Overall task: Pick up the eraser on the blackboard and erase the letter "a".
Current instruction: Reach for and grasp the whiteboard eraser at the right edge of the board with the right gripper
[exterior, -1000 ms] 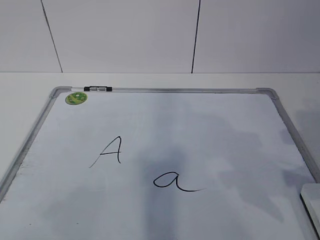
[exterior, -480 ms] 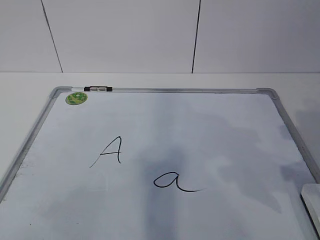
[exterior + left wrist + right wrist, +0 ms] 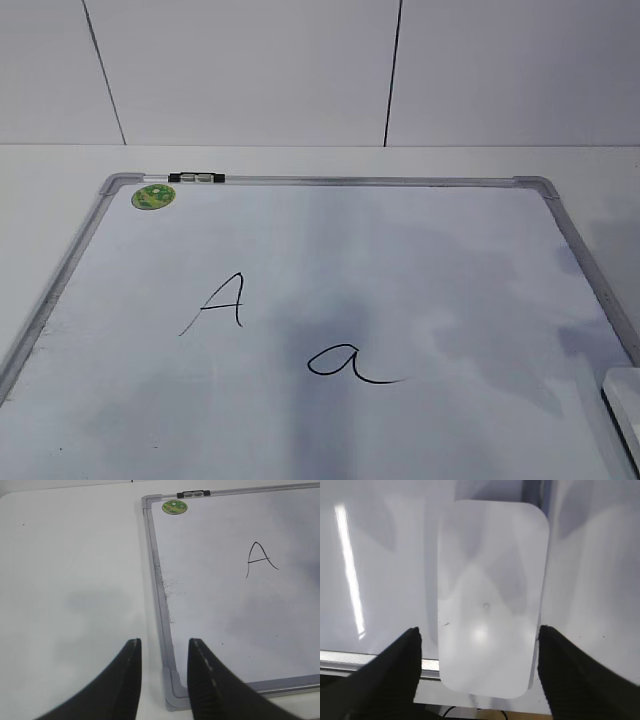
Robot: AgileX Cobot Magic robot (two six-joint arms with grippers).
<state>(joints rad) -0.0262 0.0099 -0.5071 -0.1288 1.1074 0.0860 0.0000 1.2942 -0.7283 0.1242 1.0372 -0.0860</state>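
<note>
You have 1 eraser, a flat white block with rounded corners, lying on the blackboard at its near right edge; in the exterior view only a sliver of the eraser shows at the right border of the picture. In the right wrist view its near end overhangs the grey frame strip. The right gripper hangs directly over it with both dark fingers spread wide, 1 on either side of the block and clear of its long edges; whether the tips are down at the eraser's level you cannot tell from here. On the board you can count 2 handwritten characters: the letter "a", a black loop with a tail running right, sits near the middle, well left of the eraser, and 1 capital "A" stands up and to the left of it. Further out, 1 round green sticker sits in the far left corner, with 1 small black-and-clear clip on the frame just beside it. Your left gripper hovers over the board's near left corner, its 2 fingers slightly parted and holding nothing, above the white table.
</note>
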